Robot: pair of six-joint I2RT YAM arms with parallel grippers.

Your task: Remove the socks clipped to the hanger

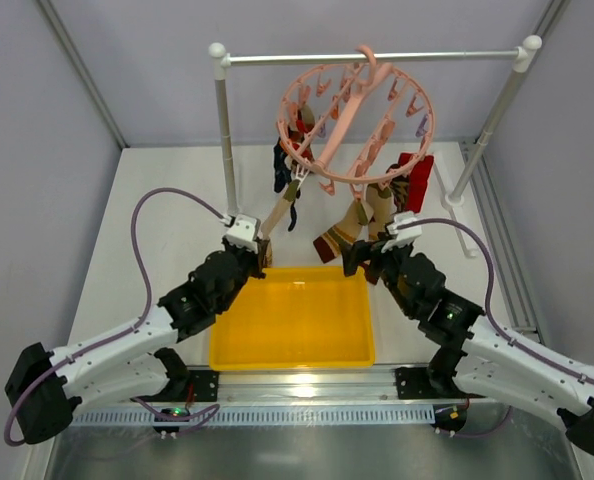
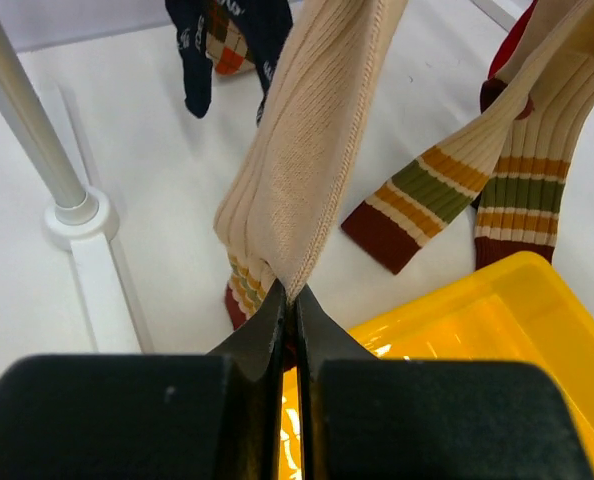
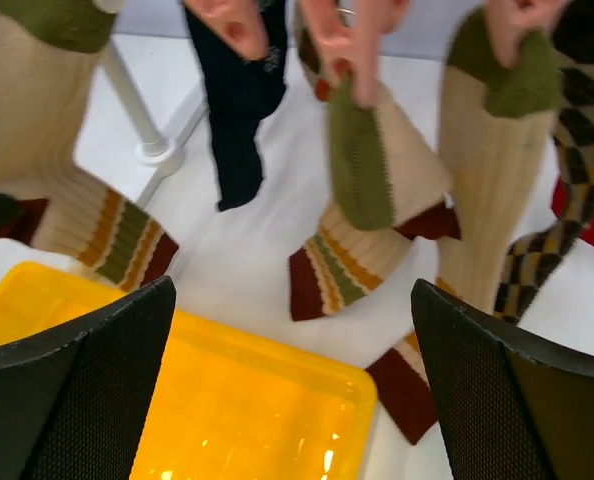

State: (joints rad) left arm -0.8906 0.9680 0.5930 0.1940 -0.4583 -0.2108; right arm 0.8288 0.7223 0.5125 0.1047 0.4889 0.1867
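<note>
The salmon-pink ring hanger [image 1: 357,120] hangs by its hook from the rail, with several socks clipped under it. My left gripper [image 1: 265,256] [image 2: 289,300] is shut on the lower end of a tan ribbed striped sock [image 1: 282,212] [image 2: 307,170], which runs taut up to its clip. My right gripper [image 1: 362,262] [image 3: 292,300] stands wide open just below two more striped socks [image 1: 352,228] [image 3: 367,220], touching neither. A dark navy sock [image 1: 282,170] [image 3: 237,110], an argyle sock [image 3: 557,200] and a red sock [image 1: 417,180] also hang there.
A yellow bin [image 1: 227,335] [image 3: 37,300] sits on the table between the arms, right under both grippers. The white-and-metal rail stand [image 1: 377,57] has its left post [image 2: 32,130] and base close beside my left gripper.
</note>
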